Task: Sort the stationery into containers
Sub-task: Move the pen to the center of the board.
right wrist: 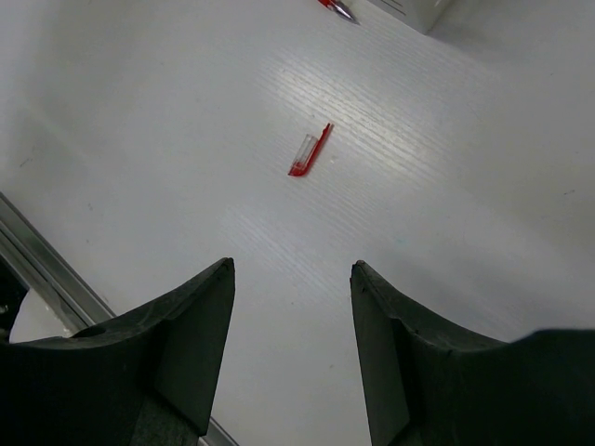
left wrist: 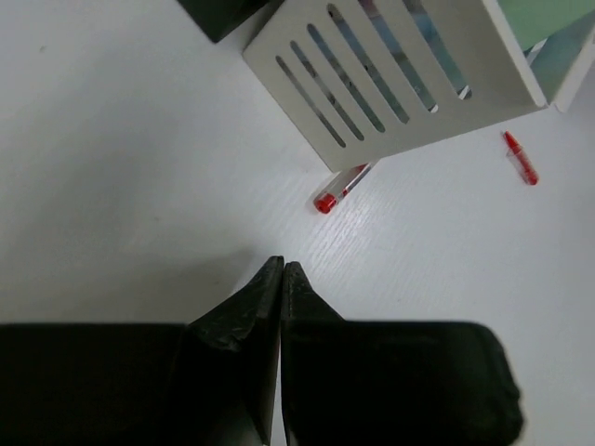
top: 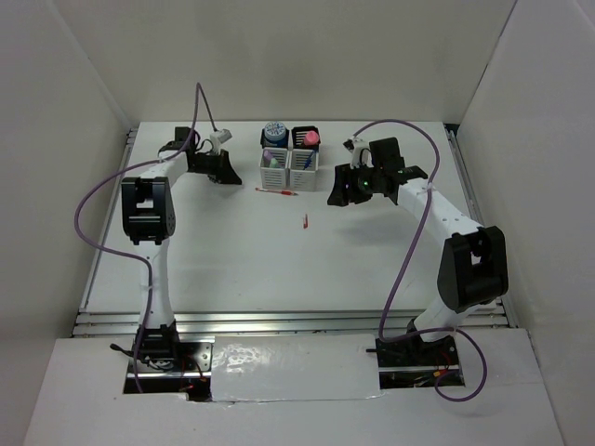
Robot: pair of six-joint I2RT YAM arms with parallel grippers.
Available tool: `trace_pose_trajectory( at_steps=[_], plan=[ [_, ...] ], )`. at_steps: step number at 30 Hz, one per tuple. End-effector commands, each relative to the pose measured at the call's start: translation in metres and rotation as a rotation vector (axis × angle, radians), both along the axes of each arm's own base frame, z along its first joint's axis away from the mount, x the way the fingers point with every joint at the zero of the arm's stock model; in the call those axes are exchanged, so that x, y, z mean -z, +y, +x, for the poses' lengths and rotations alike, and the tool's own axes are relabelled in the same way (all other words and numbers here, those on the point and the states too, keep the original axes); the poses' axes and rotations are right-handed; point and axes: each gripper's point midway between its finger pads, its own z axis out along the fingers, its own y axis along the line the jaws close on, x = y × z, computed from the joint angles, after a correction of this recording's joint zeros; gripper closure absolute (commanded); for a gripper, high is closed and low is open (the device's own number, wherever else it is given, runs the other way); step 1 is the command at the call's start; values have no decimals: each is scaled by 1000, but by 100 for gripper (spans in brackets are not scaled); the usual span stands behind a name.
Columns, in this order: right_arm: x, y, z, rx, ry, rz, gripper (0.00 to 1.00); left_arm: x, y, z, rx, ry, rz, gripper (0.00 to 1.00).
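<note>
The containers [top: 288, 151] stand as a 2x2 block at the back middle: two black cups behind, two white slotted cups in front. Blue rolls [top: 273, 131] and a pink-capped tube [top: 312, 137] stick out of the black cups. A thin red pen [top: 276, 190] lies on the table just in front of the block; its end [left wrist: 339, 189] shows beside the white cup [left wrist: 390, 84]. A small red cap [top: 305, 221] lies nearer; it also shows in the right wrist view [right wrist: 310, 153]. My left gripper [left wrist: 282, 269] is shut and empty, left of the pen. My right gripper [right wrist: 293, 269] is open and empty, right of the block.
White walls enclose the table on the left, back and right. A metal rail [top: 279, 321] runs along the near edge. Purple cables [top: 93, 200] loop off both arms. The red cap also shows at the right in the left wrist view [left wrist: 521, 158].
</note>
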Motion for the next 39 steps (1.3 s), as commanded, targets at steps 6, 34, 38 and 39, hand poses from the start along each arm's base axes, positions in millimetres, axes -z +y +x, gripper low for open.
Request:
trace_pose_trajectory(
  at_steps=[6, 34, 38, 39],
  plan=[
    [-18, 3, -1, -9, -29, 37, 40, -36, -3, 1, -163, 193, -257, 89],
    [-22, 2, -7, -6, -21, 59, 40, 12, -26, 25, -445, 352, -316, 100],
    [-22, 1, -7, -6, -20, 57, 40, 15, -49, 20, -407, 363, -307, 100],
    [-22, 1, -7, -6, -22, 55, 40, 15, -48, 19, -410, 364, -303, 100]
  ],
)
